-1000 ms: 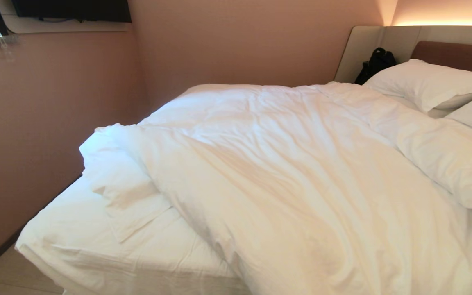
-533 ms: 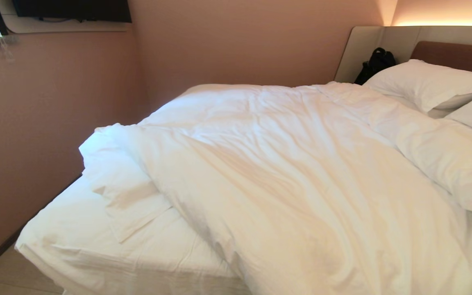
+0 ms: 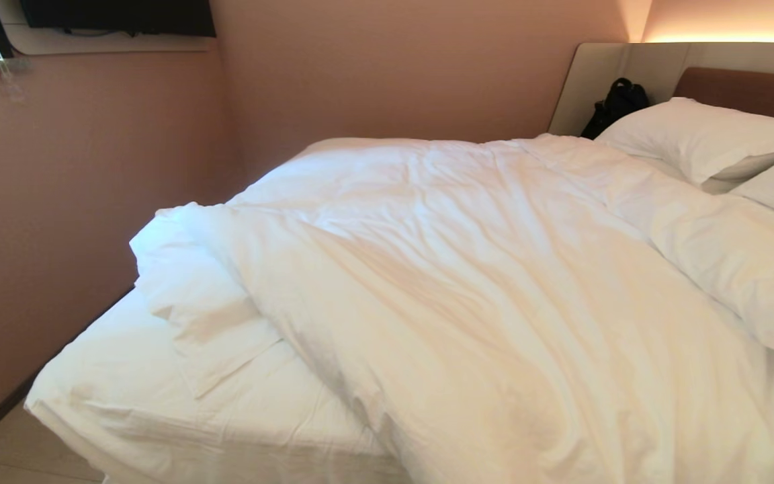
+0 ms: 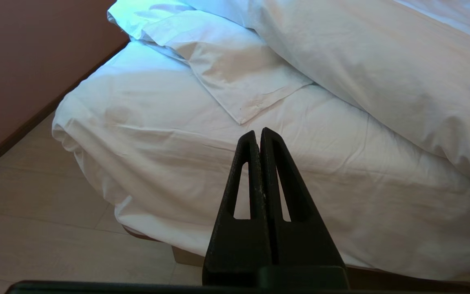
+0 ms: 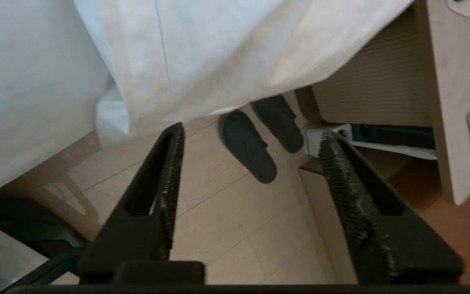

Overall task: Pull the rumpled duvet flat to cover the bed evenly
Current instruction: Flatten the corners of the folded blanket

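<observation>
Now we see one duvet lying rumpled on the bed, below two pillows. Our right claw hangs released beside two slippers; our left claw is clenched, empty.

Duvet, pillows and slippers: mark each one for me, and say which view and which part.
duvet (image 3: 494, 302): head view, its wrinkled middle.
pillows (image 3: 696, 138): head view, top face of the farther pillow by the headboard.
slippers (image 5: 247, 147): right wrist view, upper of the nearer dark slipper on the floor.

Pink walls, pale wood floor, black slippers.
</observation>
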### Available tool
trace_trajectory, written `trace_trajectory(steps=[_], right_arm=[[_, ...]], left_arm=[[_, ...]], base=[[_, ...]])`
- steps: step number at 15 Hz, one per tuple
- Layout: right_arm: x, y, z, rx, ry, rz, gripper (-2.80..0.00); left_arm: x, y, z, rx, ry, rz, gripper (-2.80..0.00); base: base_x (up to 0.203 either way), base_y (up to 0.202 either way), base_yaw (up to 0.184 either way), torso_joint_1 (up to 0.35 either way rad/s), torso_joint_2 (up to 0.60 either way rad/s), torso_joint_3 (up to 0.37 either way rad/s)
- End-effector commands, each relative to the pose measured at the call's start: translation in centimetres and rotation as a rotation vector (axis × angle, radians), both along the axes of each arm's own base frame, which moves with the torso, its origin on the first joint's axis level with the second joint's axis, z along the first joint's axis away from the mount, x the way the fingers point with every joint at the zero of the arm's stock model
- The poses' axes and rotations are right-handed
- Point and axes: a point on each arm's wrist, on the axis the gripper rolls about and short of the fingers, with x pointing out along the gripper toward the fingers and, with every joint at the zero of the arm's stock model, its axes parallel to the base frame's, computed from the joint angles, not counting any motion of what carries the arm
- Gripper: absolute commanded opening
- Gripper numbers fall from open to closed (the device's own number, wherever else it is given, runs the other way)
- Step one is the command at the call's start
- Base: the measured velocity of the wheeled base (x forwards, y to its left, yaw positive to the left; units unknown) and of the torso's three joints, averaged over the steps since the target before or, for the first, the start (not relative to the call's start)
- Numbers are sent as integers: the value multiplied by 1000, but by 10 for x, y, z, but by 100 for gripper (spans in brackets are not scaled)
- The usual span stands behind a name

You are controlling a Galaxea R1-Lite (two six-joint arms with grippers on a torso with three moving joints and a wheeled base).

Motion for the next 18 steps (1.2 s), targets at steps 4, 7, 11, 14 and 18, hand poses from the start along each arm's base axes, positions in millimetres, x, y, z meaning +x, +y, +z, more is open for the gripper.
trace_trajectory(steps=[4,7,11,14,18], right_arm=[[19,-51,17,135,-152,29,0],[12,-107,16,218,-261,5,0],[-6,-163,5,352,-429,67,0],[-9,-171,22,487,-496,75,-214],[-17,-197,55,555,-579,69,-280]], left_arm=[[0,0,0,-1,0,2,-280],[0,0,0,-1,0,1,-280],[0,0,0,-1,0,2,-280],[0,0,0,-1,0,2,-280],[0,0,0,-1,0,2,-280]], base=[[0,0,0,0,0,0],[0,0,0,0,0,0],[0,0,0,0,0,0],[0,0,0,0,0,0],[0,0,0,0,0,0]])
